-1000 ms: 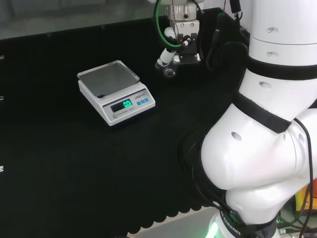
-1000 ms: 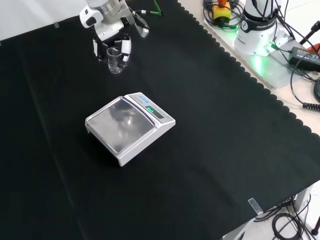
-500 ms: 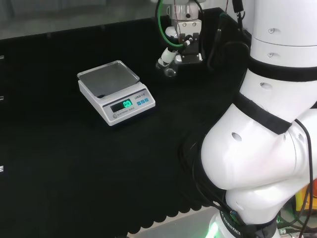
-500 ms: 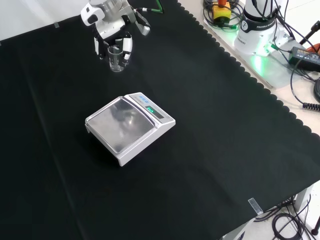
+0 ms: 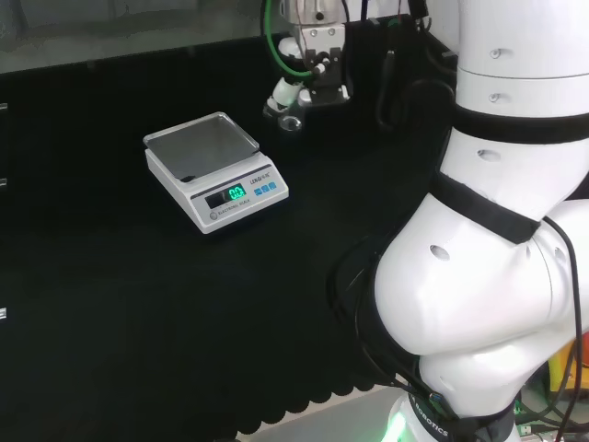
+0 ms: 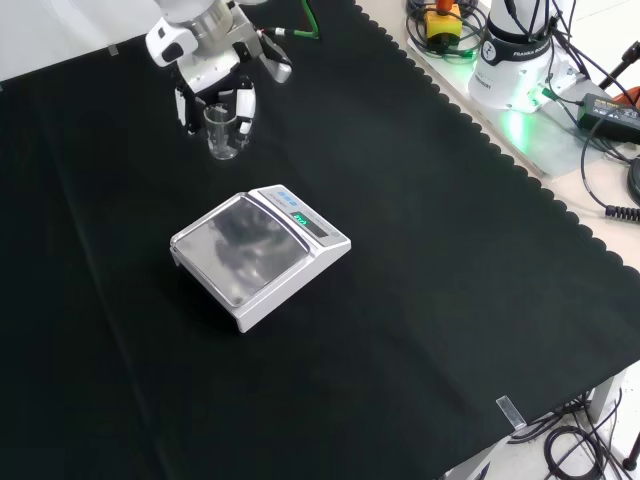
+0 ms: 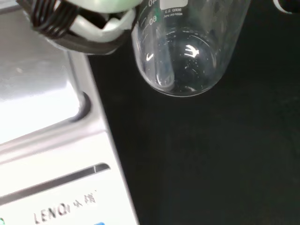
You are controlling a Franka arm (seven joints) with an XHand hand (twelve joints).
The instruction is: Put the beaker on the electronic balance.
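A small clear glass beaker (image 6: 223, 133) hangs upright above the cloth in the front view, with the black and white hand (image 6: 205, 62) shut on it from above. In the head view the hand (image 5: 308, 69) carries the beaker (image 5: 291, 121) just right of and beyond the balance. The electronic balance (image 6: 259, 254) is white with a bare steel pan (image 5: 200, 144) and a lit green display. From the wrist the beaker (image 7: 183, 51) looks empty, its round bottom off the black cloth beside the balance's body (image 7: 51, 154), and a finger (image 7: 84, 23) wraps its side.
The arm's big white links (image 5: 502, 230) stand at the right of the head view. In the front view the arm's base with a green light (image 6: 510, 70), cables and a small black box lie past the cloth's scalloped right edge.
The hand has carried the beaker left in the head view, closer to the balance; in the front view it has shifted left and slightly down.
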